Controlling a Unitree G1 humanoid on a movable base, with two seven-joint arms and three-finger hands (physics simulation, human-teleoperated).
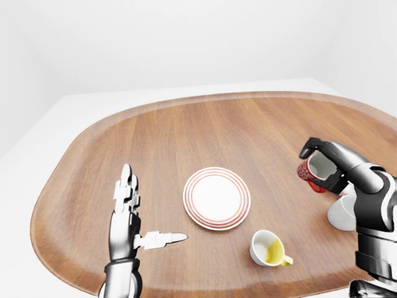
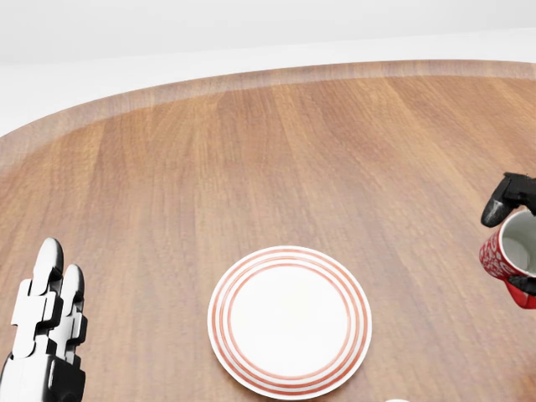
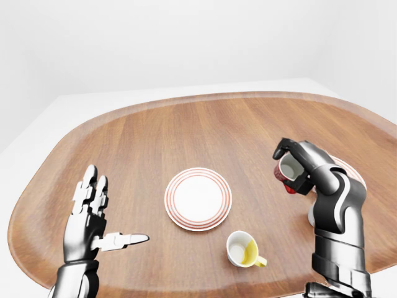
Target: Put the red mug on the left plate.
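The red mug (image 1: 312,170) hangs tilted above the wooden table, its white inside showing, with my right hand (image 1: 322,162) shut around it. It is well to the right of the left plate (image 1: 216,198), a white plate with red rings that lies flat with nothing on it. In the head view the mug (image 2: 507,255) shows at the right edge and the plate (image 2: 290,320) at bottom centre. My left hand (image 1: 151,208) stands open to the left of the plate, fingers up and thumb pointing at it, holding nothing.
A white mug with a yellow inside (image 1: 268,248) lies on the oval table (image 1: 186,136) below and to the right of the plate. A white cup or bowl (image 1: 341,212) sits partly behind my right arm. The right plate (image 3: 356,176) peeks out behind that arm.
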